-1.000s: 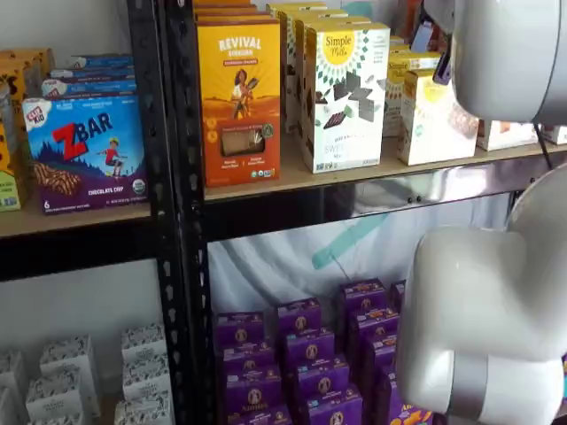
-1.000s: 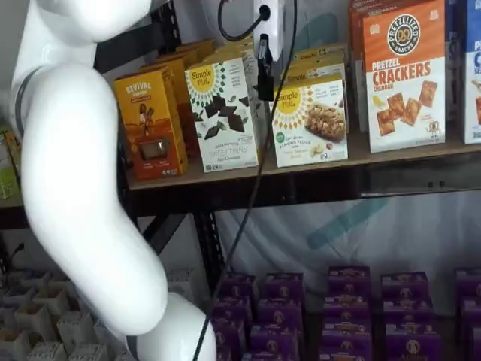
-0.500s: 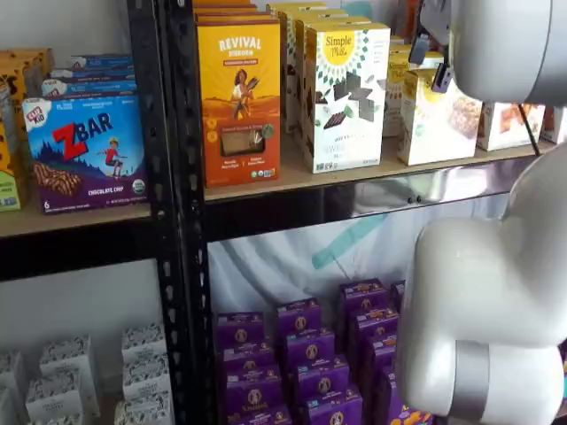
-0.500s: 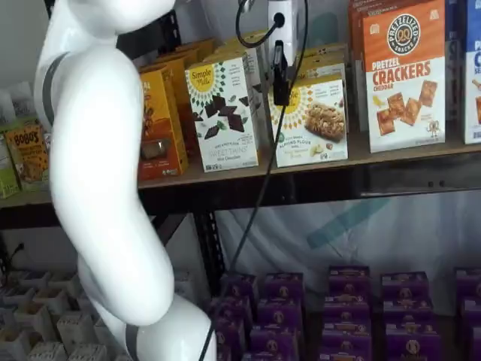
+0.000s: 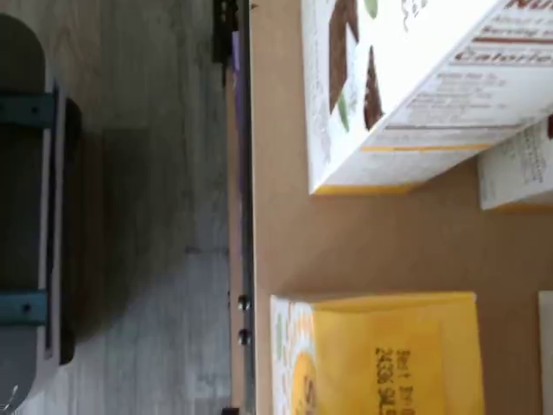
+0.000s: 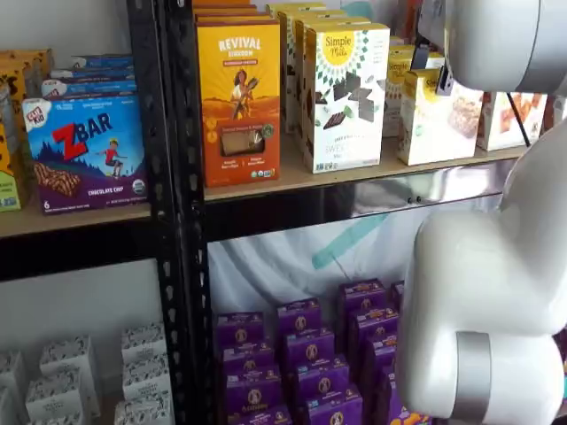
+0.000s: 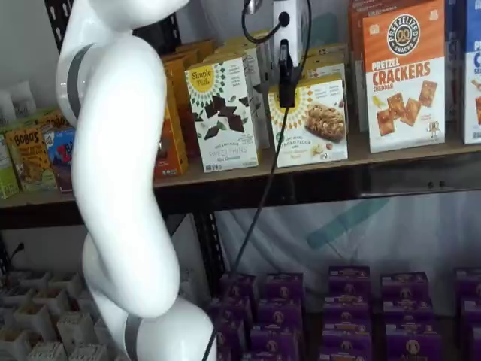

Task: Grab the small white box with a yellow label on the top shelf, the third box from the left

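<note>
Boxes are standing in a row along the top shelf [image 7: 391, 158], so going left to right: an orange-yellow Revival box [image 6: 239, 102] is sitting at the far left by the black post, then the taller white box [image 7: 223, 113] with the dark chocolate shapes, then the small white box [image 7: 312, 120], then the orange crackers box [image 7: 403, 75].

The small white box is the one I'm after. It's standing upright, long axis running up and down, though it's barely taller than it is wide and clearly shorter than both neighbours. Its front with the yellow patch and the snack photo is facing out over the shelf's dark front rail, and more boxes of the same kind are lined up behind it.

My claw [image 7: 286, 79] is hanging in front of that box's upper left corner, black fingers pointing down, cable dangling beside them. I'm only seeing the fingers side-on, so no gap is showing, but they're standing as wide apart as they get and nothing is in them. Whether they're touching the box, I can't tell.

Looking down from my wrist, I'm seeing the box's yellow top [image 5: 389, 354] near the shelf's front edge, with the taller white box apart from it.
</note>
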Tool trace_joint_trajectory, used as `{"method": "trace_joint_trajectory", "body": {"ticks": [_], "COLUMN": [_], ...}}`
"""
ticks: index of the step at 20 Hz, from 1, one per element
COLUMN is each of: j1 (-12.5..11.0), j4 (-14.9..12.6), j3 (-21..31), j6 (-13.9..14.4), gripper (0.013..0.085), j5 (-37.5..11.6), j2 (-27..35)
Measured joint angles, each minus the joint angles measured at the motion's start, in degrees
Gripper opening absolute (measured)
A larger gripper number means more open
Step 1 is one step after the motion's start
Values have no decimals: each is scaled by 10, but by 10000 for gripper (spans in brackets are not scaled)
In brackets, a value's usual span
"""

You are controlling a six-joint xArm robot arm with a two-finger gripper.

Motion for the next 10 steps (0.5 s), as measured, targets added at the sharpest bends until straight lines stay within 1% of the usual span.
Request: {"method": "trace_joint_trajectory", "body": {"ticks": [3, 5, 10], "j1": [10, 16, 21], "j4": [-23, -36, -43], "j3": [-9, -4, 13], "j6": [6, 9, 13], "gripper": [850, 850, 850], "j5": [13, 12, 6], "j2": [7, 5, -7]}}
